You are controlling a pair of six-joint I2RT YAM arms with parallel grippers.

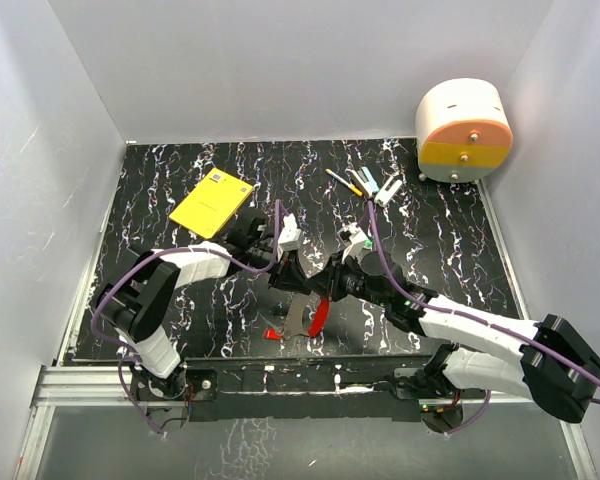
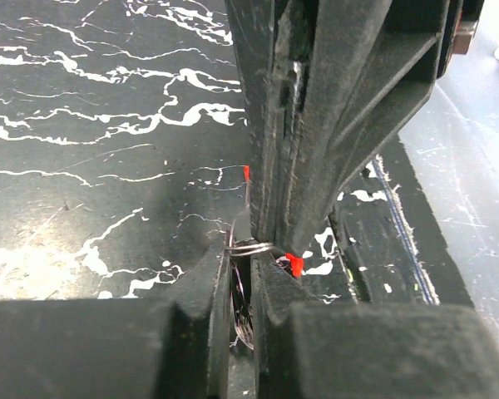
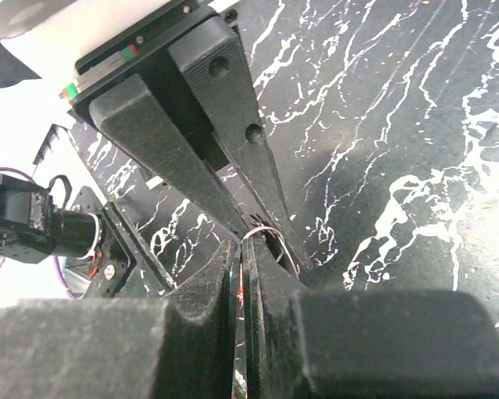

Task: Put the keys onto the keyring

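Above tabletop [image 1: 180,300] centre | left gripper [image 2: 245,259] pinches keyring [image 2: 254,247] | right gripper [image 3: 244,253] pinches red key [image 1: 318,316] | threading apparently unfinished

the table [image 1: 460,250] is black veined with white like marble, and with it show a yellow box [image 1: 212,202], a red key [image 1: 319,315], a whitish-silver key [image 1: 298,322], a silver wire keyring [image 2: 251,247], purple cables [image 1: 140,262] and a cream drum [image 1: 463,130] fronted orange above yellow.
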